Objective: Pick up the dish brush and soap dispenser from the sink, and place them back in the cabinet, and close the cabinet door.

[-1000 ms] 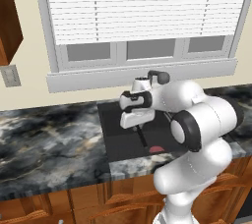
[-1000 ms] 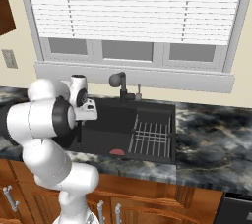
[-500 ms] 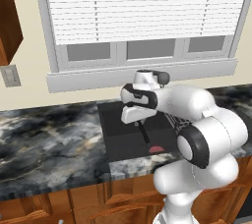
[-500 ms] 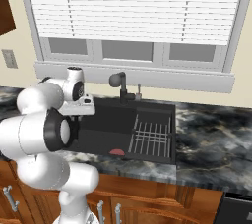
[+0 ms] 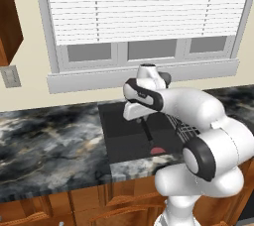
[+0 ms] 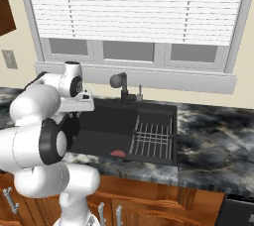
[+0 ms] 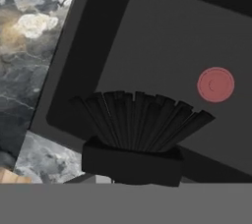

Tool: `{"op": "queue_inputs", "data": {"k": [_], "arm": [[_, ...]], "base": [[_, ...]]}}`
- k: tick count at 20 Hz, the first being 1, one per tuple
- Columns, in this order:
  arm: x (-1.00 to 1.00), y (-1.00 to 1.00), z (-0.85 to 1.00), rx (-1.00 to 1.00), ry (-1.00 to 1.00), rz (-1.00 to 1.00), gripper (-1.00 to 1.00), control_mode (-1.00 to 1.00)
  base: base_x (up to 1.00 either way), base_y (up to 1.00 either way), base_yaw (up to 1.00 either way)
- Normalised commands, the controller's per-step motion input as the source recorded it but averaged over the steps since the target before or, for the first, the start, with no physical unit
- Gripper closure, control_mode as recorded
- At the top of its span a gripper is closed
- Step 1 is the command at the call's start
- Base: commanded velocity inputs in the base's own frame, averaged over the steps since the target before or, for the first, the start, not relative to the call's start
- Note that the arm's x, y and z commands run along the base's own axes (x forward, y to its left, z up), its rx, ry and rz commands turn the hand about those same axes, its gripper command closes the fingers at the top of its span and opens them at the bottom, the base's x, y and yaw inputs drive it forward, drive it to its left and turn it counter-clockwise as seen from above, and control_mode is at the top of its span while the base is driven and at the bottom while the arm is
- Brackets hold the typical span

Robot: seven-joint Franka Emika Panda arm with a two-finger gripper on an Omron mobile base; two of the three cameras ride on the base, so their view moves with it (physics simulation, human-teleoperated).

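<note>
The tool's fingertips are hidden behind the dark bristle head of the dish brush (image 7: 140, 125) in the hand view. From the left base camera, the robot's arm covers much of the sink (image 5: 124, 138) and its wire rack (image 5: 184, 126). The cabinet (image 5: 9, 19) is cut off by the picture's left edge.
</note>
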Motion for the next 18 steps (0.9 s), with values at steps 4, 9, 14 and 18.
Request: {"op": "queue_inputs", "data": {"k": [4,9,14,18], "arm": [[-0.11,0.00,0.23,0.00,0.00,0.00,1.00,-1.00],[-0.22,-0.01,0.14,0.00,0.00,0.00,1.00,-1.00],[-0.25,-0.01,0.17,0.00,-0.01,0.00,1.00,-1.00],[-0.25,-0.03,0.38,0.00,-0.03,0.00,1.00,-1.00]], "base": [[0.00,0.00,0.00],[0.00,0.00,0.00],[0.00,0.00,0.00],[0.00,0.00,0.00]]}}
